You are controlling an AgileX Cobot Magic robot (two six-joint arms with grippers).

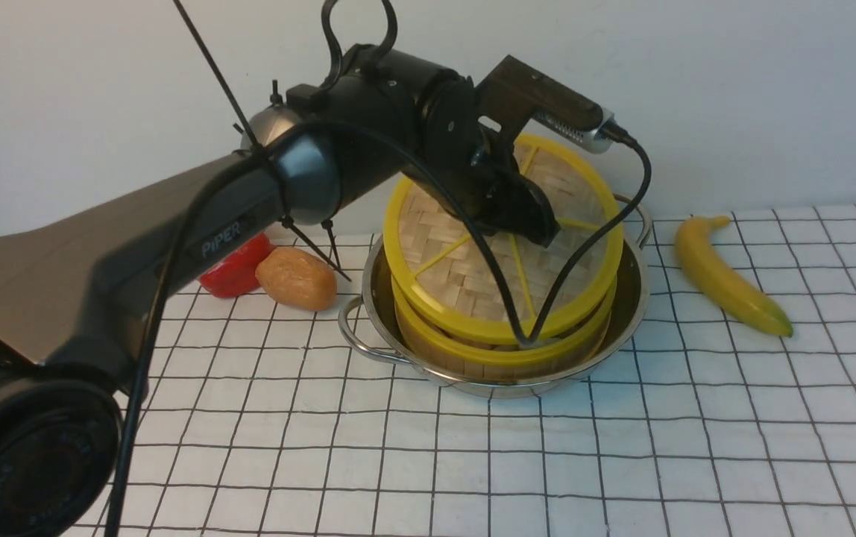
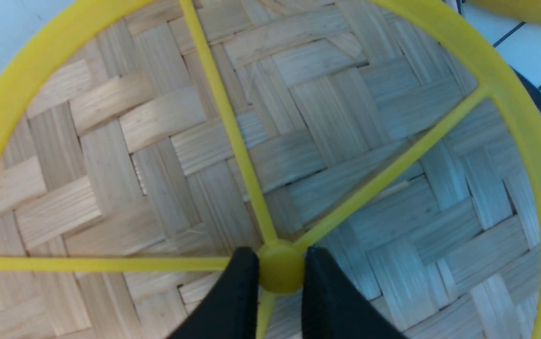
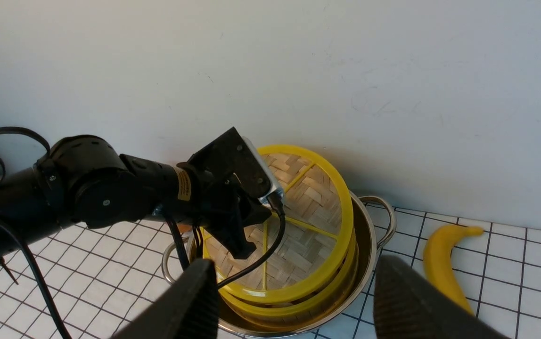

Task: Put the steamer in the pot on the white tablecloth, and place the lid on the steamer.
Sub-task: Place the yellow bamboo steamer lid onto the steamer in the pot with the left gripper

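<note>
In the pot (image 1: 625, 298), seen from the front, the steamer (image 1: 473, 362) sits on the tablecloth's (image 1: 696, 432) far side, and the lid (image 1: 458, 276) lies tilted over it: its near edge meets the steamer's rim, its far edge stands raised. The left pincer (image 1: 540, 224) reaches down onto the lid's middle. A banana (image 1: 726, 276) lies right of the pot; a bread roll (image 1: 296, 277) and a red pepper (image 1: 234, 268) lie left of it.

From the left wrist, we see the two black fingers (image 2: 237, 292) clamped on the small yellow hub (image 2: 281, 273) where the spokes meet. We judge the lid light and stiff, woven strips in a hard rim, so a pinch at the hub carries it in balance. That knob looks smooth and round, though, and the disc could swivel in the grip.

From the right wrist, the right pincer (image 3: 294, 292) hangs above and short of the pot, its fingers wide apart and holding nothing. The lid's rim seems the only other handhold.
</note>
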